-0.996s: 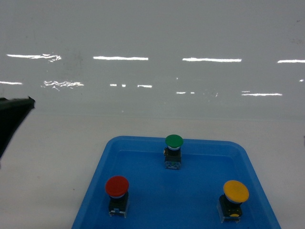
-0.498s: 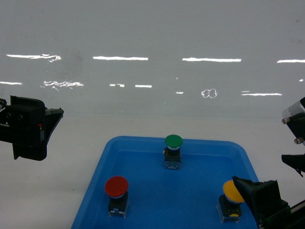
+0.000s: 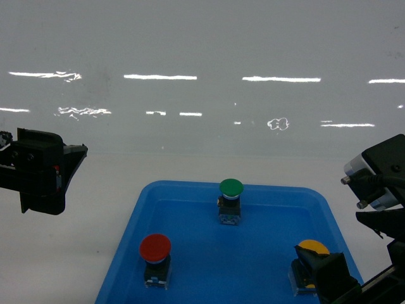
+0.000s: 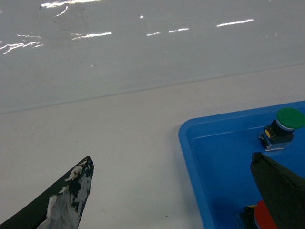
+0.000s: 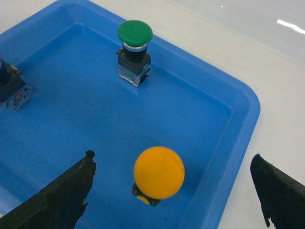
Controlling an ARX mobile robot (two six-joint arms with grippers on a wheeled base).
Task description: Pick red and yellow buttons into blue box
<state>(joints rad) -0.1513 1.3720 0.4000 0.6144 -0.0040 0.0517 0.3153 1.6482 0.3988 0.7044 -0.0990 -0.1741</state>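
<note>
Since half a second ago the right hand (image 5: 171,191) has come further in over the shallow blue tray (image 3: 190,190); in the head view its dark finger now covers the lower right of the yellow button (image 3: 311,248). Left hand (image 4: 176,200) barely shifted; green button (image 3: 231,187) and both task buttons unmoved.

Right wrist view: fingers spread wide, one either side of the yellow cap (image 5: 158,172), neither touching. Reads as lining up for a straddling grip on the cap or its block.

Left hand: fingers also apart and empty. It hangs at the tray's left edge, over bare white tabletop (image 3: 88,253). The red button (image 3: 155,247) stands in the tray's near-left part; in the left wrist view only a sliver of red (image 4: 264,218) shows beneath the left hand's finger, so that hand seems aimed there too, but is further off.

All three buttons stand upright on their switch blocks, well apart, leaving room for fingers around each.

Blue box: in every view. Neither button picked yet.
</note>
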